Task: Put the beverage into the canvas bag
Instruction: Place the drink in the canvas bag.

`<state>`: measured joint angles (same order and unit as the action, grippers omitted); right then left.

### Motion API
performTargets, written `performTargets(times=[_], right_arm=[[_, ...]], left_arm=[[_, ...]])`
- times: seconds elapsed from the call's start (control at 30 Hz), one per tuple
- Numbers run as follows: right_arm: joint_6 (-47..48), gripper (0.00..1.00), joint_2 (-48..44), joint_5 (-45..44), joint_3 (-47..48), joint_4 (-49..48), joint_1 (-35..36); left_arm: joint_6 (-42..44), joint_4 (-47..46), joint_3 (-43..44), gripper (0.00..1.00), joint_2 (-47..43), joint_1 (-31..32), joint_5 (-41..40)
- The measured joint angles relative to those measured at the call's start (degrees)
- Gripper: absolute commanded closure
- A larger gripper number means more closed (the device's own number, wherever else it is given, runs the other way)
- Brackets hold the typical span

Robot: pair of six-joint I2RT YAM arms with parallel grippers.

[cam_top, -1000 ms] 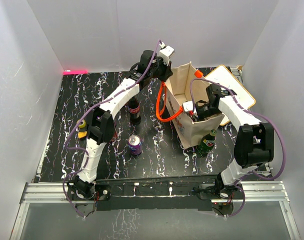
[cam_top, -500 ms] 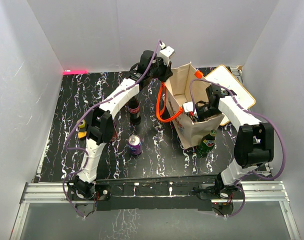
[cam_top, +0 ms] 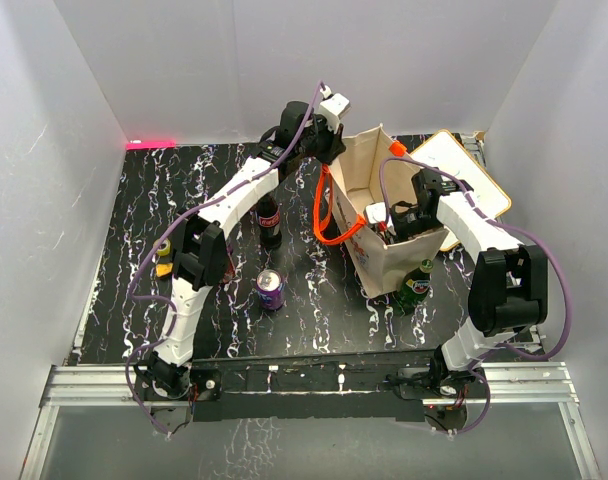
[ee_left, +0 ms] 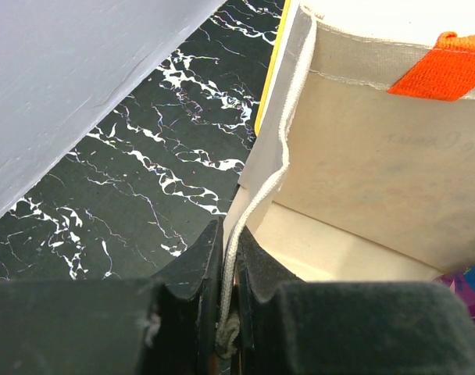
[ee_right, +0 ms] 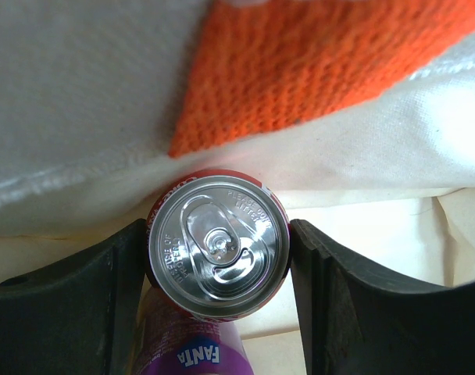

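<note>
Nothing has visibly moved since a second ago: both arms stay where they were, and the bag and the drinks on the table (cam_top: 134,200) lie as before.

At the far left, half hidden by the left arm, is a small yellow-and-dark thing (cam_top: 164,250) that I cannot name. Next come a dark bottle (cam_top: 269,222) standing upright and, nearer the bases, a purple can (cam_top: 271,290), also upright.

The left gripper (ee_left: 228,250) is pinched tight on the far left corner of the canvas bag (cam_top: 384,255), with the rim's seam running down between its black fingers (ee_left: 194,273). An orange handle (cam_top: 324,215) hangs down the bag's left side.

The right gripper (cam_top: 382,218) reaches over the bag's near rim. Its wrist view shows the beverage can (ee_right: 218,246) between the two fingers (ee_right: 97,305), top up, with both fingers against its sides. It sits inside the bag's mouth, just below the canvas wall and an orange strap (ee_right: 300,70). (A purple Fanta label shows right beneath it; whether that is its own side or another can, I cannot tell.)

A green bottle (cam_top: 416,285) stands against the bag's near right corner. A white board with a wooden rim (cam_top: 469,175) lies behind the bag.
</note>
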<state>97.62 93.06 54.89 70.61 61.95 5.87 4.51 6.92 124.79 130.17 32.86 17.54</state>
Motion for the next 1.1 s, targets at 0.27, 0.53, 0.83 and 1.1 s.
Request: performTargets(times=[0.27,0.53,0.83,1.1], right_arm=[[-0.92,0.23,0.00,-0.26,0.00,-0.02,0.00],[-1.49,0.16,-0.02,-0.20,-0.20,-0.15,0.00],[-1.77,0.13,-0.79,-0.22,-1.09,-0.81,0.00],[-3.89,0.08,-0.83,0.15,-1.07,-1.55,0.00]], left_arm=[[-0.02,0.00,-0.09,1.00,-0.11,0.02,0.02],[-0.02,0.26,-0.09,1.00,-0.28,0.24,0.04],[-0.02,0.46,-0.17,1.00,-0.42,0.35,0.28],[0.00,0.37,-0.66,1.00,-0.63,0.37,0.52]])
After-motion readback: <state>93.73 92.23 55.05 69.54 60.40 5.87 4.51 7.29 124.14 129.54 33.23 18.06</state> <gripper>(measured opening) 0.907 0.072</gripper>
